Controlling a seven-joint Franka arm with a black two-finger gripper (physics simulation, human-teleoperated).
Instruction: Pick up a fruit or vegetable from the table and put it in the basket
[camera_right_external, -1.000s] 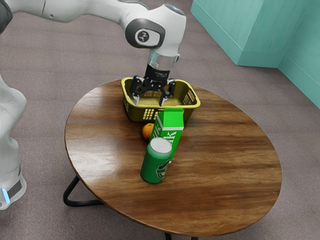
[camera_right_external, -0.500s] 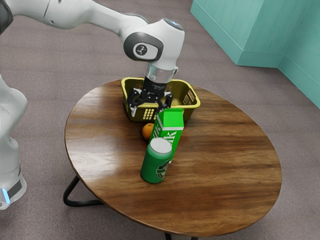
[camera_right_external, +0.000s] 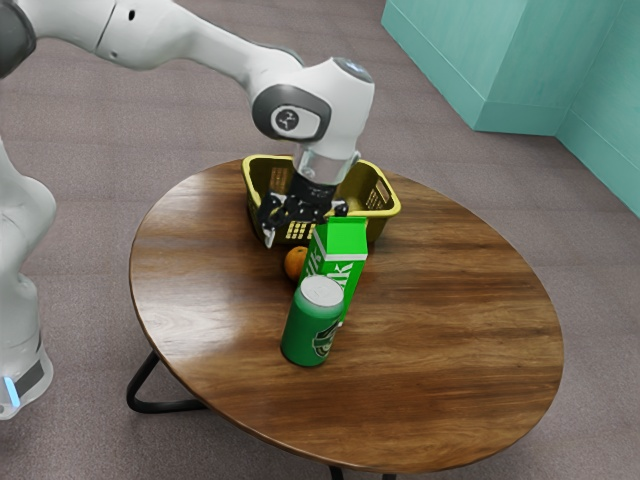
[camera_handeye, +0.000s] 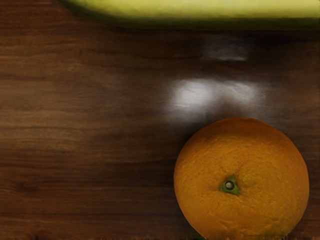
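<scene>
1. The orange (camera_right_external: 295, 263) sits on the wooden table (camera_right_external: 450, 350), near the centre of the exterior view, its right side partly hidden by the green milk carton (camera_right_external: 345, 255). The wrist view shows its stem end facing up.

2. Our gripper (camera_right_external: 299, 235) is above the table at the basket's near side, upper centre of the exterior view, its fingers apart with nothing held between them. We judge that we spread them so the round fruit can fit between.

3. The yellow basket (camera_right_external: 385, 213) stands upright just behind the orange, so the carry should be short: a lift over the rim, then a release.

4. The green can (camera_right_external: 310, 332) stands in front of the carton, lower centre. Both look like obstacles to us rather than targets, as neither is a fruit or vegetable.

5. We seem to be lining up for the grasp. Next we should centre over the orange and lower straight down, since a finger could knock the carton or roll the fruit away.
</scene>
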